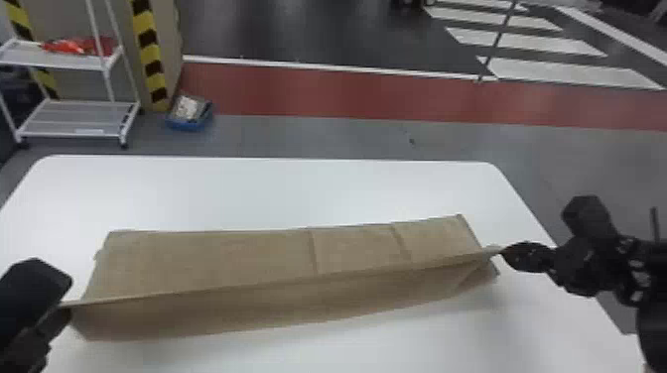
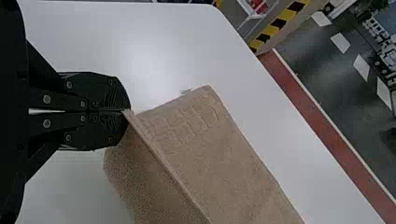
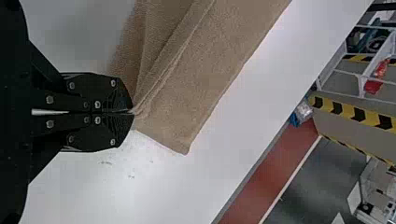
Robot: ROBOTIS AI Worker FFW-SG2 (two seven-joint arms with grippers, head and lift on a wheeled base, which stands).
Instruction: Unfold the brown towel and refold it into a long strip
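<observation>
A long, folded brown terry towel (image 1: pixel 208 263) lies across the smooth white table (image 1: pixel 278 191), its near edge lifted. At the towel's left end, the black left tool (image 1: pixel 62 308) pinches a corner; at its right end, the black right tool (image 1: pixel 500 251) pinches another.

Matt, rough-napped brown cloth towel (image 1: pixel 208 263) on a smooth, faintly glossy white table (image 1: pixel 258 191)

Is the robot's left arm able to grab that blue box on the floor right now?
Probably not. The blue box looks too far off, on the floor beyond the far edge of the white table, and the left gripper is busy pinching the brown towel.
</observation>
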